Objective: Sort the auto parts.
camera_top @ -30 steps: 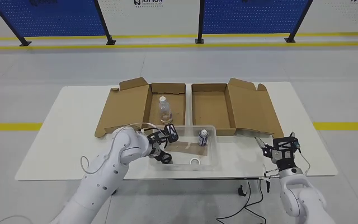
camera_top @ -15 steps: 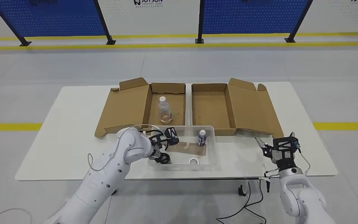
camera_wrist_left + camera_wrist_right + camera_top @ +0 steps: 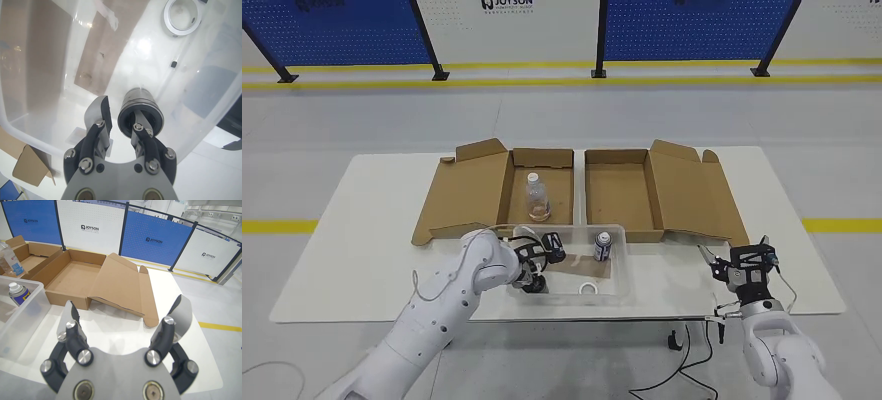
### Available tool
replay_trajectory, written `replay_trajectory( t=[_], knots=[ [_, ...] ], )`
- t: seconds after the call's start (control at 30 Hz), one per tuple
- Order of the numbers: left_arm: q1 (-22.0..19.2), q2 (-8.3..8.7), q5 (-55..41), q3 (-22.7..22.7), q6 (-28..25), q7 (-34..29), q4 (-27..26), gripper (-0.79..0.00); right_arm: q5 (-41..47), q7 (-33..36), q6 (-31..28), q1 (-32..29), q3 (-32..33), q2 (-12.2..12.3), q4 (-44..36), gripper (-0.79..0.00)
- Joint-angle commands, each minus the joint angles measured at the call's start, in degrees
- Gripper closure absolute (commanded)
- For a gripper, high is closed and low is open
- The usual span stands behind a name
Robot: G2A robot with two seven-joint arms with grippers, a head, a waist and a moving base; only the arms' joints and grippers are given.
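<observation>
One cylindrical metal bushing (image 3: 140, 98) sits in the left end of the clear plastic bin (image 3: 24, 132), its open, black-lined bore facing the left wrist camera. The left gripper (image 3: 120, 108) is lowered into that end of the bin. One finger is inserted in the bore, while the other finger, with a ribbed pad (image 3: 105, 111), stands outside the bushing wall with a narrow gap showing. The jaws are therefore apart and not clamped on the part. In the top view this left gripper (image 3: 537, 272) lies low and left of centre. Also on the bin floor are an aluminium ring (image 3: 181, 19) lying flat, a small black screw (image 3: 173, 65) between the ring and the bushing, and a brown cardboard sheet (image 3: 98, 56) across the middle. A blue spray can (image 3: 605, 245) stands upright toward the bin's upper right corner in the top view. The ring (image 3: 589, 289) lies near the bin's lower wall. The bin (image 3: 622, 270) stands at the lower edge of the white table (image 3: 362, 230), near mid-frame. Just above it, two open cardboard boxes lie side by side with flaps spread. The left box (image 3: 542, 160) holds an upright water bottle (image 3: 536, 197), and the right box (image 3: 617, 195) adjoins it. The right gripper (image 3: 739, 258) is at the lower right of the top view, over the table's right portion and well apart from the bin. Its wrist view shows this right gripper (image 3: 125, 306) with fingers spread wide above bare tabletop.
</observation>
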Motion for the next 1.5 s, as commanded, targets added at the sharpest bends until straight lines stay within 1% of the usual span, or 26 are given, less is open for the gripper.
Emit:
replay_trajectory(
  t=[0.0, 0.03, 0.17, 0.27, 0.5, 0.7, 0.87, 0.93, 1.17, 1.47],
  knots=[
    [-0.21, -0.03, 0.06, 0.21, 0.31, 0.34, 0.53, -0.092, 0.0, 0.0, 0.0, 0.0, 0.0, 0.0, 0.0, -0.785],
    [-0.27, -0.04, 0.1, 0.27, 0.64, 0.53, 0.67, 0.0, 0.0, 0.0, 0.0, 0.0, 0.0, 0.0, 0.0, -0.785],
    [-0.19, 0.02, 0.27, -0.05, 2.4, 2.01, 0.69, 0.0, 0.0, 0.0, 0.0, 0.0, 0.0, 0.0, 0.0, -0.785],
    [0.23, 0.21, 0.51, -0.42, 2.79, 2.85, -0.07, 0.0, 0.0, 0.0, 0.0, 0.0, 0.0, 0.0, 0.0, -0.785],
    [2.07, 1.05, 0.34, -2.66, 3.18, 4.46, -3.99, 0.0, 0.0, 0.0, 0.0, 0.0, 0.0, 0.0, 0.0, -0.785],
    [4.88, 1.89, -1.44, -5.62, 4.66, 6.23, -9.26, 0.0, 0.0, 0.0, 0.0, 0.0, 0.0, 0.0, 0.0, -0.785],
    [8.4, 2.52, -5.36, -9.08, 7.96, 8.98, -13.97, 0.0, 0.0, 0.0, 0.0, 0.0, 0.0, 0.0, 0.0, -0.785],
    [9.91, 2.78, -6.59, -10.04, 8.52, 9.46, -15.56, 0.0, 0.0, 0.0, 0.0, 0.0, 0.0, 0.0, 0.0, -0.785],
    [13.85, 3.71, -8.75, -12.66, 7.91, 9.65, -19.43, 0.0, 0.0, 0.0, 0.0, 0.0, 0.0, 0.0, 0.0, -0.785],
    [16.03, 4.55, -11.73, -15.12, 7.32, 9.67, -22.9, 0.0, 0.0, 0.0, 0.0, 0.0, 0.0, 0.0, 0.0, -0.785]
  ],
)
